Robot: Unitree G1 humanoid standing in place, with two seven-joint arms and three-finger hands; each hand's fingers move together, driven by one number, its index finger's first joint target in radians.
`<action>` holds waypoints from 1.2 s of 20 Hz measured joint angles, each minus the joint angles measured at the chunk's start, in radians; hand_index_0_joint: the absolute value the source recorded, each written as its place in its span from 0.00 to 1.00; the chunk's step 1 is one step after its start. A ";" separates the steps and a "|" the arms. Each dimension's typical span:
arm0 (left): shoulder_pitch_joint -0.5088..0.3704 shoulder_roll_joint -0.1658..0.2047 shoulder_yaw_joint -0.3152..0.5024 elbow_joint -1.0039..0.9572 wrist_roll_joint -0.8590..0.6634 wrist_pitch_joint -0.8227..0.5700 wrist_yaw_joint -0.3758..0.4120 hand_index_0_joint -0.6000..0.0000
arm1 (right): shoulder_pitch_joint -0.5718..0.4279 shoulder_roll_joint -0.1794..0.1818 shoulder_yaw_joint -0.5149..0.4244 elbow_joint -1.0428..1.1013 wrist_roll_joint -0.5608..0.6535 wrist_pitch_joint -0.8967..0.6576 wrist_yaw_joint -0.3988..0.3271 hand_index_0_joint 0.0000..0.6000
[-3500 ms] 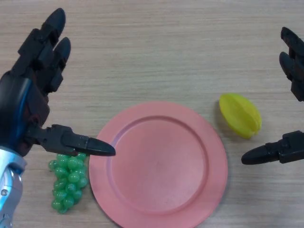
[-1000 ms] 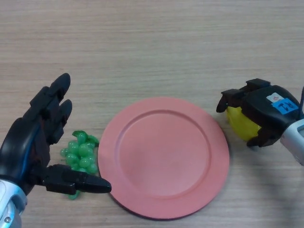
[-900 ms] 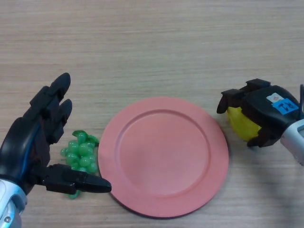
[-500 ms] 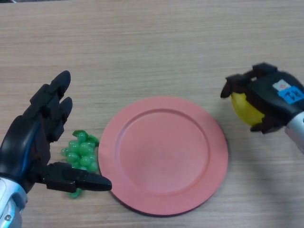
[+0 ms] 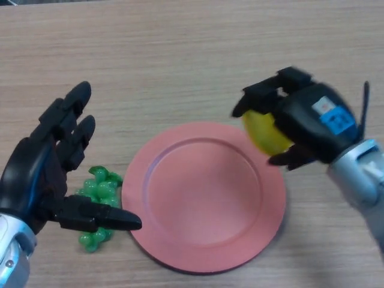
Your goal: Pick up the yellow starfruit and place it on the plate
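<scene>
Head view: yellow starfruit (image 5: 265,131) held off the table, over the far right rim of the pink plate (image 5: 204,195). Wrapped by the right hand (image 5: 305,123), fingers (image 5: 270,90) curled over its far side and thumb hooked under its near side, only a yellow patch showing between them. Right hand entering from the right, back of the hand turned up, blue sticker on it. Whether the fruit touches the plate rim cannot be told; looks raised above it.

Plate flat on the wooden table (image 5: 180,54), nothing lying in its middle, round and shallow, with a raised rim.

Just left of the plate, a bunch of green grapes (image 5: 96,204) on the table, partly hidden by the left thumb and close to the plate's left edge.

Left hand (image 5: 42,174) at the near left, fingers straight and spread, pointing away toward the far side, thumb stretched out to the right above the grapes and reaching the plate's left rim. Holding nothing; whether the thumb touches grapes or plate cannot be told.
</scene>
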 measured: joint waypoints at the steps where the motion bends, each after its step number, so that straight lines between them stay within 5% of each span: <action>1: -0.007 0.006 0.007 0.000 -0.005 0.000 0.002 1.00 | 0.022 0.023 0.019 -0.016 0.007 0.015 0.032 1.00; 3: -0.013 0.010 0.031 0.001 -0.025 0.000 0.012 1.00 | 0.047 0.056 0.037 -0.023 0.080 0.056 0.083 1.00; 10: -0.025 0.029 0.036 0.037 -0.031 -0.104 0.079 1.00 | 0.083 0.061 0.064 -0.022 0.037 0.083 0.090 1.00; 12: -0.024 0.029 0.042 0.037 -0.031 -0.135 0.092 1.00 | 0.133 0.066 0.147 -0.176 0.438 0.461 0.171 1.00; 14: -0.016 0.027 0.044 0.037 -0.031 -0.135 0.112 1.00 | 0.144 0.074 0.152 -0.268 0.555 0.636 0.172 1.00; 17: -0.005 0.026 0.045 0.036 -0.031 -0.135 0.112 1.00 | 0.149 0.073 0.145 -0.306 0.590 0.666 0.172 0.33; 19: 0.002 0.023 0.046 0.027 -0.030 -0.135 0.112 1.00 | 0.150 0.073 0.136 -0.369 0.695 0.774 0.167 0.00; 24: 0.007 0.017 0.048 -0.003 -0.030 -0.135 0.112 1.00 | 0.152 0.073 0.114 -0.441 0.742 0.841 0.134 0.00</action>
